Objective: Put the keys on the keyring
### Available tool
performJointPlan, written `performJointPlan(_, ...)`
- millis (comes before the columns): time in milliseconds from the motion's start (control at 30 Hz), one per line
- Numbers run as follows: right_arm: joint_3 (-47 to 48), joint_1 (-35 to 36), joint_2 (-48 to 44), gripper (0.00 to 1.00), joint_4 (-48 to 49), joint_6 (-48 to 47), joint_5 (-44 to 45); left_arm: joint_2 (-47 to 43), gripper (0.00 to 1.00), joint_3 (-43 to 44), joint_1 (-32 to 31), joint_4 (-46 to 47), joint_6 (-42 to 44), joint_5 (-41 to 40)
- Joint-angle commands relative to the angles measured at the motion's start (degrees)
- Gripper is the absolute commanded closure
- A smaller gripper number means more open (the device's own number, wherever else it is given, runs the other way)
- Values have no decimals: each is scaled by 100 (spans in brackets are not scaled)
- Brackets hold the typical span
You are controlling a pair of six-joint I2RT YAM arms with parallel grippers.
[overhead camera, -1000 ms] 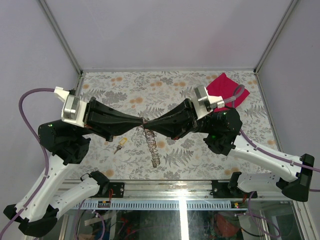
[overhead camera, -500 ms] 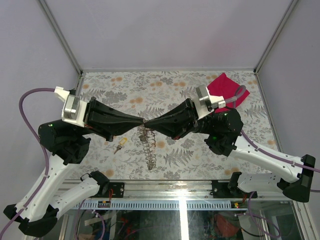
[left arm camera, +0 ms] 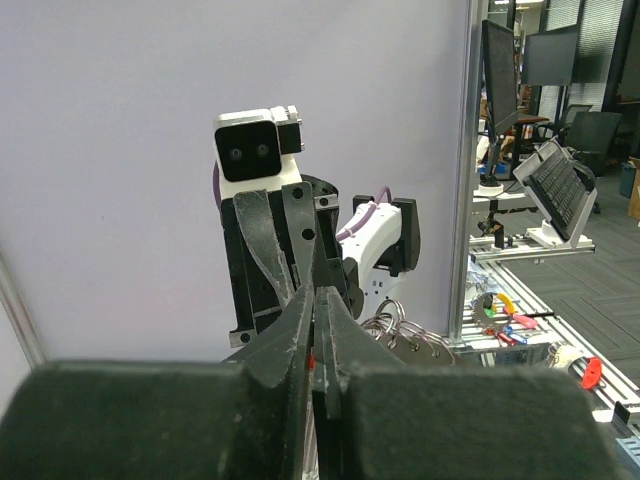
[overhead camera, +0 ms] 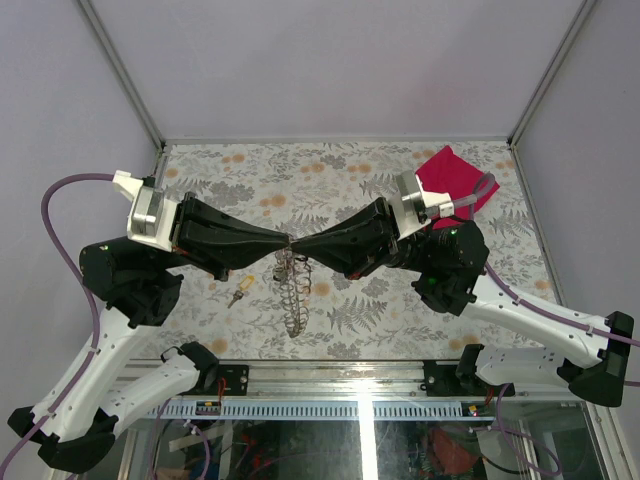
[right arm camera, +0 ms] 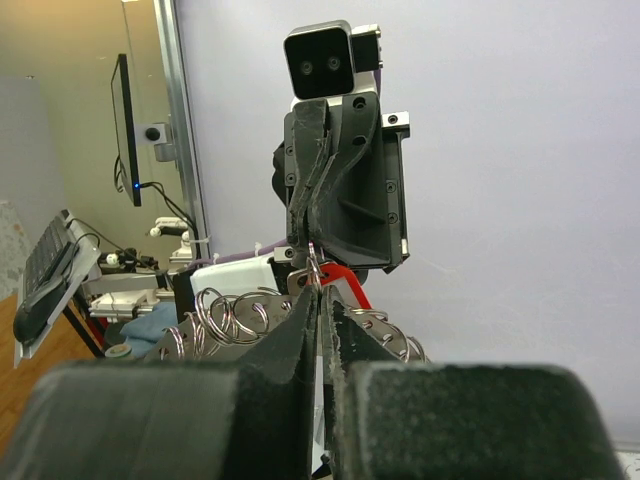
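**Tip-to-tip hold above the table (overhead camera: pixel 420 310): risk of a dropped ring or key**

The left gripper (overhead camera: pixel 283 243) and right gripper (overhead camera: pixel 297 244) are met tip to tip, both with jaws pressed together. The left is judged to pinch the red key (right arm camera: pixel 345 283); what the right pinches cannot be told. The keyring (overhead camera: pixel 290 290), a chain of rings, is hung below that point. If either grip is eased, or the tips are drawn apart, ring and key can be dropped unthreaded, and chain swing can twist the ring out of line. The yellow key (overhead camera: pixel 240 291) is left on the table, just left of the chain. Compared with a second ago, the chain's lower end is swung left.
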Motion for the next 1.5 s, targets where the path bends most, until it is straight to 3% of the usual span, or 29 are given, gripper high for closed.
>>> performJointPlan(0,48,5,-289,100,417,-40,592,-80,100,-3,-25,234,-21,89)
performJointPlan(1467,-47,1,-626,100,9,-13,1578,9,100,95,-21,-383,413,346)
